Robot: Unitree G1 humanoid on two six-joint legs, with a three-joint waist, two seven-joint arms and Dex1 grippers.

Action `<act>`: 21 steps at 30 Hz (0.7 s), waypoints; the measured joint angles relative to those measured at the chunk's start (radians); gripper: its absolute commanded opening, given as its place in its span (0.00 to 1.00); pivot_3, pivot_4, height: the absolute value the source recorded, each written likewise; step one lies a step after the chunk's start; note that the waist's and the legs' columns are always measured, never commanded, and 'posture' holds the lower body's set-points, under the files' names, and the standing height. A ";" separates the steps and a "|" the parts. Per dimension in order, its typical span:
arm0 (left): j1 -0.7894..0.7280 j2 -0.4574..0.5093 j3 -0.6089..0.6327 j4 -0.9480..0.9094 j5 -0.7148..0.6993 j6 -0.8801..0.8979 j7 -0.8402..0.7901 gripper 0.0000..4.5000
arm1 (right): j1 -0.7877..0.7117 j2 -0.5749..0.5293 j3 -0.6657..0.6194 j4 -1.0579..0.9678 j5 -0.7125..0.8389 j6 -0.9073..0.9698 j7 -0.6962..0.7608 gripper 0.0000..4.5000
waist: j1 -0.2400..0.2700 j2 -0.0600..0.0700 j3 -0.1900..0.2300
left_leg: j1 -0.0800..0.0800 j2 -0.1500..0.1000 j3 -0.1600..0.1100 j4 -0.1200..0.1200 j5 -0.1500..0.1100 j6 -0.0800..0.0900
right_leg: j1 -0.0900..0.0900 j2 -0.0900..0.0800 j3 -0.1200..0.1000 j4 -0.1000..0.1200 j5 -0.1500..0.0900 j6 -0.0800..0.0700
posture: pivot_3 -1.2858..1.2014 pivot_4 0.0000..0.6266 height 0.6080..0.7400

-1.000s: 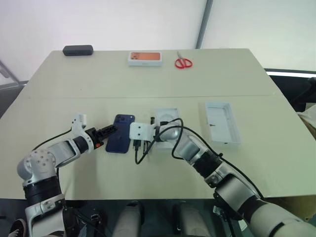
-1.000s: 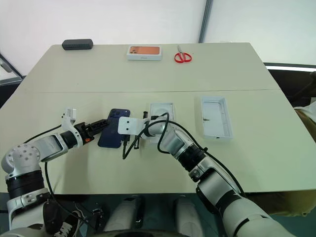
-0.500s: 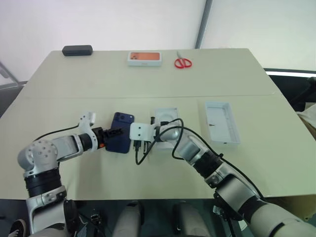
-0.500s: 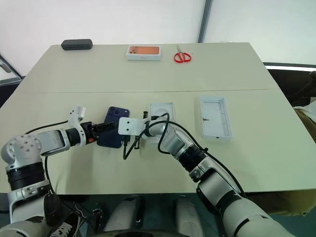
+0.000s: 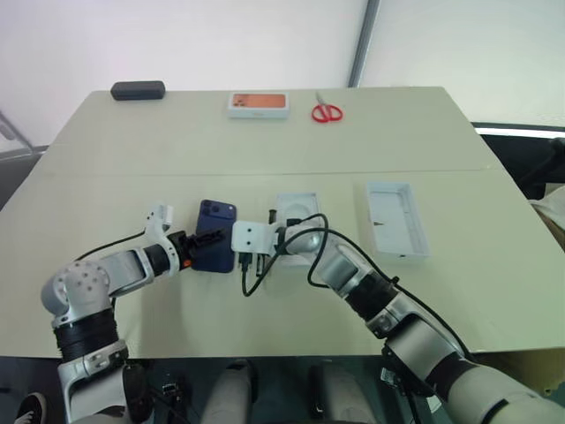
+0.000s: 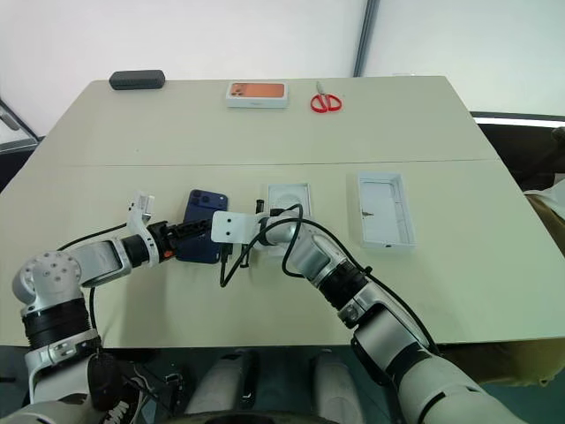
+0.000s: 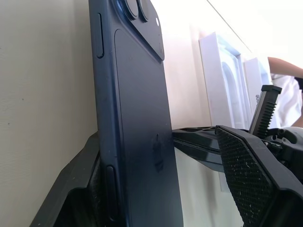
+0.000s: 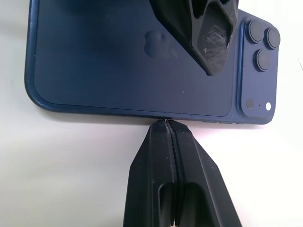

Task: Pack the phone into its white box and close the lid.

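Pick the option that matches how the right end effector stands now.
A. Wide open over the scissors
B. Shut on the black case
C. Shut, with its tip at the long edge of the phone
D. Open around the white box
C: in the right wrist view the right end effector has its two fingers pressed together, and their tip meets the long edge of the dark blue phone lying on the table.

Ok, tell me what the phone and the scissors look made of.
Phone: dark navy back, glossy, probably glass; it carries soft reflections, with a smooth metal-looking edge band. Scissors: red handles, likely plastic; the blades are too small to judge.
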 measured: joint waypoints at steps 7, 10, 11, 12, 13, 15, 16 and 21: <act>0.017 -0.012 0.029 0.037 -0.010 0.000 0.002 0.13 | 0.001 0.000 0.000 -0.001 -0.003 -0.003 0.000 0.00 | 0.000 -0.001 0.001 | 0.000 0.000 0.000 0.000 0.000 0.000 | 0.000 0.000 0.000 -0.001 0.000 0.000 | 0.52 0.24 1.00; 0.014 -0.017 0.029 0.020 -0.033 0.003 -0.003 0.13 | 0.002 0.000 0.000 -0.001 -0.005 -0.003 0.000 0.00 | 0.000 -0.001 0.000 | 0.000 0.001 -0.001 0.000 0.000 0.000 | 0.001 0.000 -0.001 -0.003 0.000 0.000 | 0.52 0.24 1.00; 0.018 -0.017 0.029 0.021 -0.032 0.003 0.002 0.13 | 0.003 0.000 0.000 -0.001 -0.005 -0.005 0.000 0.00 | -0.001 -0.001 0.000 | 0.000 0.001 0.000 -0.001 0.000 0.000 | 0.001 0.001 0.000 -0.003 0.000 0.000 | 0.52 0.24 1.00; 0.019 -0.017 0.029 0.020 -0.034 0.004 0.002 0.13 | 0.003 0.000 0.000 -0.001 -0.005 -0.006 0.001 0.00 | 0.000 -0.001 0.000 | 0.000 0.001 -0.001 -0.001 0.000 0.000 | 0.001 0.001 0.000 -0.003 0.000 0.000 | 0.52 0.24 1.00; 0.022 -0.017 0.029 0.020 -0.035 0.005 0.002 0.13 | 0.003 0.000 0.000 -0.001 -0.005 -0.007 0.002 0.00 | 0.000 -0.001 0.000 | 0.000 0.001 -0.001 -0.001 0.000 0.000 | 0.001 0.001 0.000 -0.003 0.000 0.000 | 0.52 0.24 1.00; 0.025 -0.018 0.031 0.019 -0.038 0.004 0.003 0.13 | 0.003 0.001 0.000 -0.001 -0.005 -0.010 0.002 0.00 | -0.001 -0.001 0.000 | 0.000 0.001 0.000 -0.001 0.000 0.000 | 0.001 0.001 0.000 -0.004 0.000 0.000 | 0.52 0.24 1.00; 0.025 -0.019 0.032 0.019 -0.039 0.004 0.005 0.13 | 0.003 0.001 0.000 -0.001 -0.005 -0.010 0.002 0.00 | -0.001 -0.001 0.000 | 0.000 0.001 0.000 -0.001 0.000 0.000 | 0.001 0.001 0.000 -0.004 0.000 0.000 | 0.52 0.24 1.00; 0.027 -0.038 0.059 0.020 -0.064 0.018 0.014 0.00 | 0.004 0.001 -0.001 -0.001 -0.006 -0.010 0.002 0.00 | 0.000 -0.001 0.000 | 0.000 0.001 -0.001 -0.001 0.000 0.000 | 0.001 0.001 0.000 -0.004 0.000 0.000 | 0.52 0.24 1.00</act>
